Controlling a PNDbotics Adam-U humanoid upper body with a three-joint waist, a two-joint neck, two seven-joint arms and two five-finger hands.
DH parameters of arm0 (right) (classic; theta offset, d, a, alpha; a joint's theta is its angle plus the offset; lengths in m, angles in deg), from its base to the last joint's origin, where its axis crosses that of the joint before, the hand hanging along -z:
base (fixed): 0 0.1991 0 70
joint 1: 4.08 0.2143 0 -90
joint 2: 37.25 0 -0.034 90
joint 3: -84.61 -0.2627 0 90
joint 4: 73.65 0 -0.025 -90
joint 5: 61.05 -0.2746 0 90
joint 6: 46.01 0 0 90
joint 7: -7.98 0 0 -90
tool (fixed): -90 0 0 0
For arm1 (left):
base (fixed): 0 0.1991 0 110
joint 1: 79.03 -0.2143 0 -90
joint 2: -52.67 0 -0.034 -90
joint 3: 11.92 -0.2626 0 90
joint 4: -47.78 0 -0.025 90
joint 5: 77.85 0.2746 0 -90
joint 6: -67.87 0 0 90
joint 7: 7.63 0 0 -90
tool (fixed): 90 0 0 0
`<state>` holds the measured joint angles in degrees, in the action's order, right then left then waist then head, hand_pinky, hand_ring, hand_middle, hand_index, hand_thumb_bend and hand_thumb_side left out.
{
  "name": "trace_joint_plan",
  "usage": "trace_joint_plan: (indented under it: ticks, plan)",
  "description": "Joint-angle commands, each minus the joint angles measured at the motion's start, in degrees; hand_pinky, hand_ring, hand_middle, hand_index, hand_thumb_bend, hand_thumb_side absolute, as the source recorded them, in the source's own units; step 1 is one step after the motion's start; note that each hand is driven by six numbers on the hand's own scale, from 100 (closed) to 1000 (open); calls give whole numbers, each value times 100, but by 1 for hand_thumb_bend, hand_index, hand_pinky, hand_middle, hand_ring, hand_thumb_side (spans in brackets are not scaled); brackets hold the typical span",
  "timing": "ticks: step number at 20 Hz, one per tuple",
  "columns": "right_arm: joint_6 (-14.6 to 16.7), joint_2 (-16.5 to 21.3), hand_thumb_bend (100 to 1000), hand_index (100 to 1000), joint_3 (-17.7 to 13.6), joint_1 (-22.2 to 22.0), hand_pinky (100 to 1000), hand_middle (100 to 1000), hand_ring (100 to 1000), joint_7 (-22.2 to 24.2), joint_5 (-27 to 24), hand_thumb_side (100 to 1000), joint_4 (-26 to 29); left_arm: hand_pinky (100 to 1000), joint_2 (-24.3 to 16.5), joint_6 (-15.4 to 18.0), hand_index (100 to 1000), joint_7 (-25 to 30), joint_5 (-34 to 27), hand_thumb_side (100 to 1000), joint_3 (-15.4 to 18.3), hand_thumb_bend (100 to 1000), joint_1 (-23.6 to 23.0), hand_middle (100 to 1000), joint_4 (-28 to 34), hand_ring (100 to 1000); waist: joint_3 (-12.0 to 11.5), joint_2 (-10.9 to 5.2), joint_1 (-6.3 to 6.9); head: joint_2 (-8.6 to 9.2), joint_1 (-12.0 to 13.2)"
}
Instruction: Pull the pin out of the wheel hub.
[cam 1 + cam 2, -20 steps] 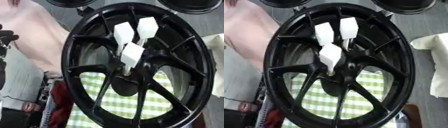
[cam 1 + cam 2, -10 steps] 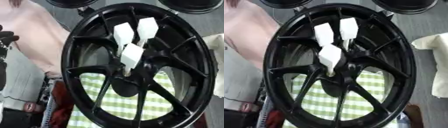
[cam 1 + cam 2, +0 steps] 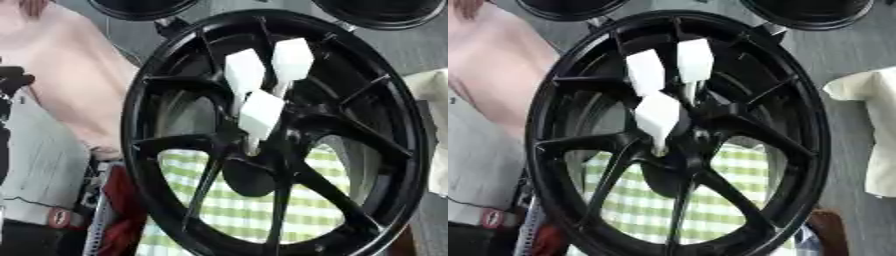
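A black spoked wheel hub [image 3: 798, 100] lies flat and fills both views. Three pins with white block heads stick out of its centre: two side by side higher up [image 3: 646, 71] [image 3: 695, 60], and one lower [image 3: 658, 116] whose thin stem enters the hub just below it. A black shape at the left edge of the left eye view looks like part of my left hand [image 3: 12, 82]; it is well away from the pins and touches nothing on the wheel. My right hand shows in neither view.
A green and white checked cloth [image 3: 728, 200] shows through the lower spokes. A cream cloth [image 3: 877, 130] lies at the right. Two dark round objects [image 3: 807, 7] sit behind the wheel. Pink cloth and a person's hand show at the left.
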<state>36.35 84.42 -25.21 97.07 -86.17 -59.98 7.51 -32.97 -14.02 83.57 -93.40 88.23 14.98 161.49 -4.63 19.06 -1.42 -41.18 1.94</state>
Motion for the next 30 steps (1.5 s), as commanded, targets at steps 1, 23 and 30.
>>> trace_joint_plan:
  ticks: [1,23,30]
  plan:
    - [-89,175,113,802,-128,67,947,873,956,-60,11,128,164,1000,-58,-5,840,-5,-16,785,57,100,3,671,88,742,4,-125,-26,75,-13]
    - [702,116,100,779,-186,155,967,758,880,-688,-740,796,365,1000,-62,-61,839,29,25,790,34,100,31,670,88,742,-20,-97,-122,64,-45]
    - [919,78,100,683,19,207,890,632,771,-797,-1264,525,792,1000,-71,-43,839,48,16,787,23,100,45,670,88,741,-66,-99,-123,63,-57]
